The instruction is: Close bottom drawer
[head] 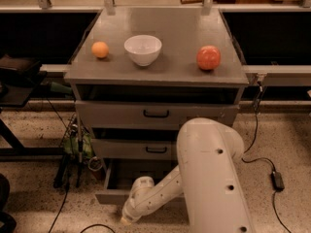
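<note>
You are looking down on a grey worktop (170, 28) that carries three things in a row, well apart. A small orange (100, 49) sits to the left, a white bowl (143, 49) stands upright in the middle, and a round red fruit (208, 58) rests to the right. Below is a speckled floor (34, 188), where a black power brick (278, 180) lies on its cable (257, 154). Your end effector (127, 221) hangs just above that floor, in front of the bottom drawer (111, 197).
</note>
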